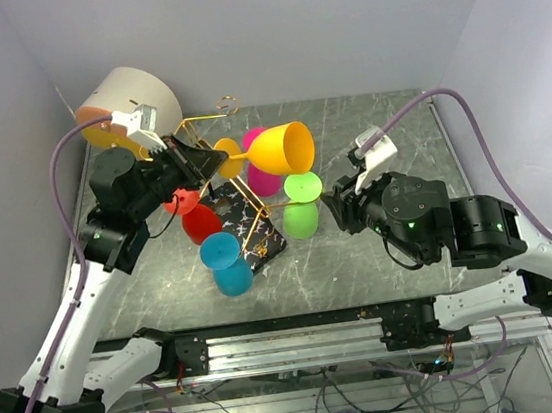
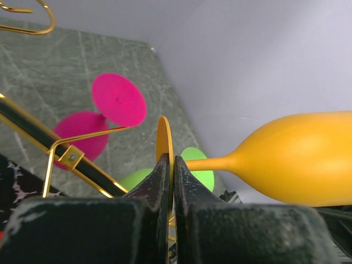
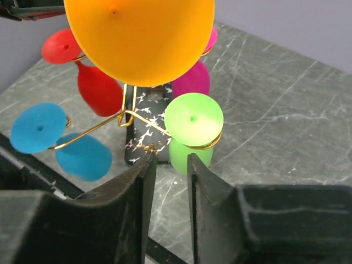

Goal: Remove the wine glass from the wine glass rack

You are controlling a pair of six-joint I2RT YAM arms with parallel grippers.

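Left end effector (image 2: 171,160) pinching wine glass (image 2: 297,159) foot; seemingly off rack (image 1: 256,237)

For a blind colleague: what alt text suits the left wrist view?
The left tool pinches the round foot of an orange wine glass held sideways, bowl to the right. Beyond are a pink glass, a green glass and the gold rack.

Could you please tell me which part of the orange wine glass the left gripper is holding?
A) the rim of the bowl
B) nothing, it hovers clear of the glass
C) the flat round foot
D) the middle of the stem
C: in the left wrist view the left gripper is shut on the thin edge of the foot of the orange wine glass, with stem and bowl sticking out sideways.
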